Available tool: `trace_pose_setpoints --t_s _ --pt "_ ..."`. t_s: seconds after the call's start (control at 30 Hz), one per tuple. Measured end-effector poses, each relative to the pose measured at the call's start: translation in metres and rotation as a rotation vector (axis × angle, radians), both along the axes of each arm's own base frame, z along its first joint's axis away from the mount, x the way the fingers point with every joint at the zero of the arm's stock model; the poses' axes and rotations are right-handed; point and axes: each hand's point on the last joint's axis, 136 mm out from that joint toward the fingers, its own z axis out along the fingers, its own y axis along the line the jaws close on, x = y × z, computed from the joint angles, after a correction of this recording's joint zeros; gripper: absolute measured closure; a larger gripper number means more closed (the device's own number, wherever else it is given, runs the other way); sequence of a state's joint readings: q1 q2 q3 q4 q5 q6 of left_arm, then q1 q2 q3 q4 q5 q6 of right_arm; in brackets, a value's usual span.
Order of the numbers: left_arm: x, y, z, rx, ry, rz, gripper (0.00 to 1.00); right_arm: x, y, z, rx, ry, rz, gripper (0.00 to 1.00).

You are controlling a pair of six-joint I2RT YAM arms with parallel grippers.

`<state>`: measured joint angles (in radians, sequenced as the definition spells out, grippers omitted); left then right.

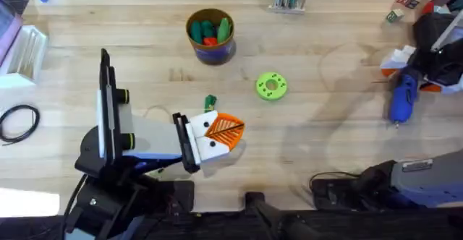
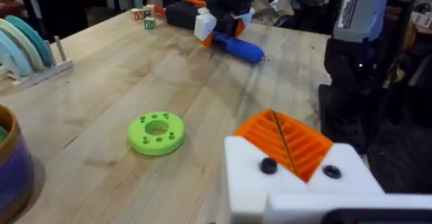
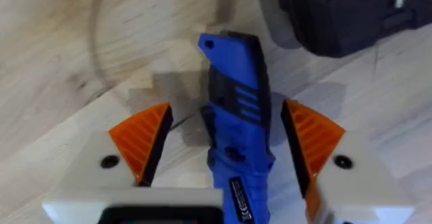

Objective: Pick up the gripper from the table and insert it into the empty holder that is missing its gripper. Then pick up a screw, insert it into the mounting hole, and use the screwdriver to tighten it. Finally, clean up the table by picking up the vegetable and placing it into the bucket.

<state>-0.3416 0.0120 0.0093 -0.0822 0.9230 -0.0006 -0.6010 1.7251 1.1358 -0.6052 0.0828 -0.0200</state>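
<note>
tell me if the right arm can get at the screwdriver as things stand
Probably yes. The right pincer sits open directly over the screwdriver, one orange pad on each side of its blue body, and nothing lies between them on the table.

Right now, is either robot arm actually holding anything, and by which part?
Nothing is gripped. The right tool is open, straddling the blue screwdriver's thick body as it lies on the table. The left tool is shut, with nothing in it.
</note>
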Motion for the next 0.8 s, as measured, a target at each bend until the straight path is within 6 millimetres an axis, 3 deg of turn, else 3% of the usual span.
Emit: trace_pose_setpoints --t_s 0.13,0.27,0.3,0.37,0.53,0.7,0.8 --pt "0.000 0.000 0.000 0.000 0.000 0.000 0.986 -0.001 0.002 -0.015 0.032 0.027 0.001 0.012" --pt "0.000 0.000 0.000 0.000 0.000 0.000 0.986 0.001 0.001 -0.016 0.035 0.018 0.001 0.021" --pt "0.000 0.000 0.000 0.000 0.000 0.000 0.986 0.002 0.002 -0.016 0.037 0.017 0.005 0.074" --pt "0.000 0.000 0.000 0.000 0.000 0.000 0.986 0.002 0.002 -0.016 0.040 0.015 0.009 0.270" --pt "0.000 0.000 0.000 0.000 0.000 0.000 0.986 -0.001 0.004 -0.018 0.042 0.035 0.032 0.949" --pt "0.000 0.000 0.000 0.000 0.000 0.000 0.986 -0.007 0.010 -0.017 0.063 0.060 0.042 0.978" --pt "0.000 0.000 0.000 0.000 0.000 0.000 0.986 -0.006 0.013 -0.006 0.064 0.036 0.050 0.978"
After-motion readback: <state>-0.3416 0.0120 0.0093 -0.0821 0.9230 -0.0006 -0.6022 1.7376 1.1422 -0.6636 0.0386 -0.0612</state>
